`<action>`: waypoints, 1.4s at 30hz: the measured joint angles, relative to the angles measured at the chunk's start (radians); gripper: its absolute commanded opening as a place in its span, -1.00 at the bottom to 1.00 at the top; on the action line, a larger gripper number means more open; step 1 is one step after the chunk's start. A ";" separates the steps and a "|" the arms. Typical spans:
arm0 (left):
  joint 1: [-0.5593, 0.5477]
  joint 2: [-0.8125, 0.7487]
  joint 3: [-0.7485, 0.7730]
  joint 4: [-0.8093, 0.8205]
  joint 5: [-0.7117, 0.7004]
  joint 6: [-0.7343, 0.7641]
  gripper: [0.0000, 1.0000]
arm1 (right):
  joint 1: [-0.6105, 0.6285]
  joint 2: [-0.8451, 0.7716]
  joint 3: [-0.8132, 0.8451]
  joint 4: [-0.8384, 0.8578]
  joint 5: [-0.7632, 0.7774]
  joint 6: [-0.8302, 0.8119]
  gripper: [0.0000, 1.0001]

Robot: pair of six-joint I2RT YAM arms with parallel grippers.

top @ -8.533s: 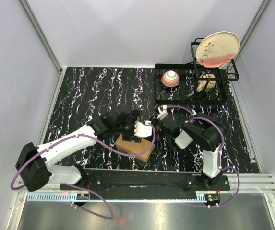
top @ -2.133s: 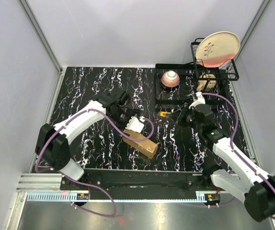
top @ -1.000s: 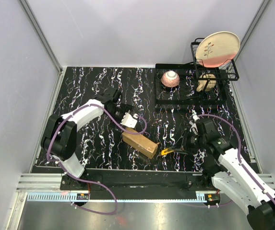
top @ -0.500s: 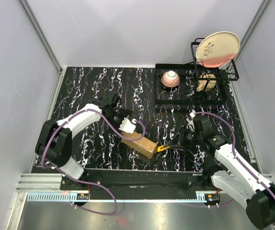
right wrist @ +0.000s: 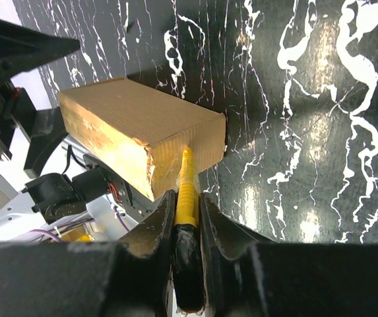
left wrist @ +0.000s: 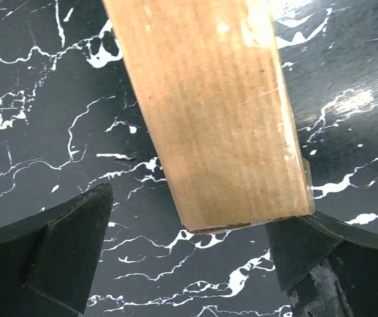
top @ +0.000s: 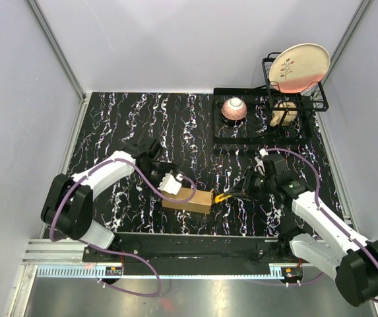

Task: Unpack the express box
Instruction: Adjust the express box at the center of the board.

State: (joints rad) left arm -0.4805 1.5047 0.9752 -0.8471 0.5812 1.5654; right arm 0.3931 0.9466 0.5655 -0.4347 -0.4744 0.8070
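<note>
express box [top: 189, 199] lies flat on the black marbled table [top: 109, 119], near edge, roughly centre, long axis running left-right. Left arm comes up from its near-left base, elbow out to the left, forearm angled back toward the far right; left gripper [top: 169, 187] sits at the box's left end. Left wrist view: the 2 fingers [left wrist: 66, 254] are spread wide with the box end between them; left one has a clear gap to the cardboard, right one is just beside the corner, contact can't be told. Right arm reaches from the near-right base toward the far left, wrist turned left at the box. right gripper [top: 239, 193] has its fingers [right wrist: 152, 228] pinched on the yellow utility knife [right wrist: 187, 185], blade end forward, tip touching the box's right end face. dish rack [top: 261, 132] with bowl [top: 234, 108] and plate [top: 299, 67] sits far right, well apart.
</note>
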 measured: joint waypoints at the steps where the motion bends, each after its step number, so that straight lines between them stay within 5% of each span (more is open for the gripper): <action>1: -0.001 -0.007 -0.009 -0.005 0.001 -0.002 0.98 | 0.000 0.006 0.003 0.004 0.003 -0.001 -1.00; 14: 0.008 -0.058 -0.036 -0.046 0.004 -0.065 0.98 | 0.000 0.064 0.054 0.037 0.039 -0.033 -1.00; 22: 0.141 -0.064 0.108 -0.153 0.013 -0.174 0.98 | 0.000 0.019 0.106 -0.042 0.097 -0.080 -1.00; 31: 0.257 -0.223 -0.016 -0.135 0.219 -0.280 0.98 | -0.002 -0.105 0.203 -0.141 0.212 -0.138 -1.00; 42: 0.259 -0.200 -0.070 -0.117 0.405 -0.313 0.98 | -0.003 -0.033 0.303 -0.140 0.255 -0.223 -1.00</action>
State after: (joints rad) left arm -0.2211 1.3052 0.9051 -0.9638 0.9859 1.2526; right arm 0.3904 0.9134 0.8684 -0.5747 -0.2195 0.5838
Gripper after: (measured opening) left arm 0.987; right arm 0.218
